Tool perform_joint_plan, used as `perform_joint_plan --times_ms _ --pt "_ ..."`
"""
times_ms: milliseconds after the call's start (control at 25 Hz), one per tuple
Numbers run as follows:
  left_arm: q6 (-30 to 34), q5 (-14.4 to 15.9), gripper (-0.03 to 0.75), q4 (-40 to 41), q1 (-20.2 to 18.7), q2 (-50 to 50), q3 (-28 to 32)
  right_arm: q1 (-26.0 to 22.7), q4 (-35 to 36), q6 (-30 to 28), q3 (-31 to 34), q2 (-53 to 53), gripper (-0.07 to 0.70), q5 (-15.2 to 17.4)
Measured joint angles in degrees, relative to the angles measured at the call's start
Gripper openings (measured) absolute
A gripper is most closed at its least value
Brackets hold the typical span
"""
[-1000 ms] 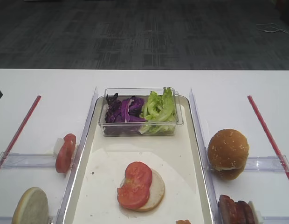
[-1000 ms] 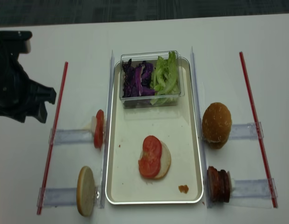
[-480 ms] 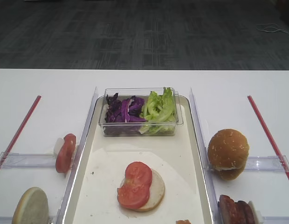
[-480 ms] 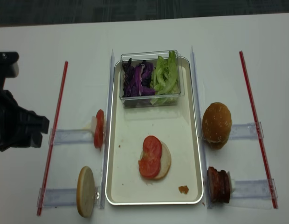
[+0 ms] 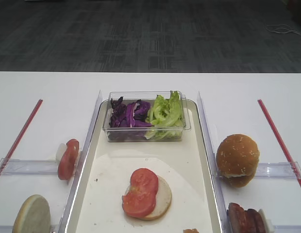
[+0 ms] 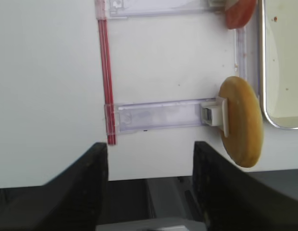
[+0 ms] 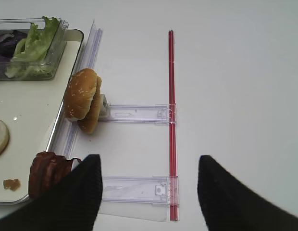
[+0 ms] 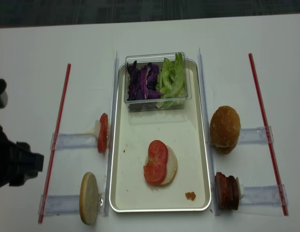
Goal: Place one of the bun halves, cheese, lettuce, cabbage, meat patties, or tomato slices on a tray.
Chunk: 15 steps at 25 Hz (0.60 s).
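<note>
Cream-white rectangular tray (image 8: 118,193) at frame centre already holds a pale bun half (image 8: 170,168) topped with glossy red tomato slices (image 8: 156,162), the dark brown meat patties (image 8: 227,191) at lower right probably still to go, my left gripper (image 6: 150,166) and my right gripper (image 7: 150,183) both wide and empty.

On cream tray (image 8: 196,145): bun half (image 8: 170,167) topped with two overlapping tomato slices (image 8: 156,163); purple cabbage (image 8: 142,82) beside green lettuce (image 8: 172,79). Outside: patties (image 8: 227,191) upright on edge.

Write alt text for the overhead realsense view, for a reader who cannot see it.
A cream tray holds a bun half topped with two overlapping tomato slices, behind it a clear box of purple cabbage and green lettuce. Holders either side carry a tomato slice, a bun half, stacked buns and meat patties. The left arm is at the left edge.
</note>
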Motion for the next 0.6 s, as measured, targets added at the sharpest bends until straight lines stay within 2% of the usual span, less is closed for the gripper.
perform_joint_plan --times_ms 320,600 --pt "0.0 1.4 0.376 -1.3 0.0 -10.7 3.9 0.0 0.0 0.1 0.0 0.0 0.452 0.0" --pt "0.0 2.0 0.376 -1.3 0.0 -17.0 3.9 0.0 0.0 0.1 0.0 0.0 0.452 0.0"
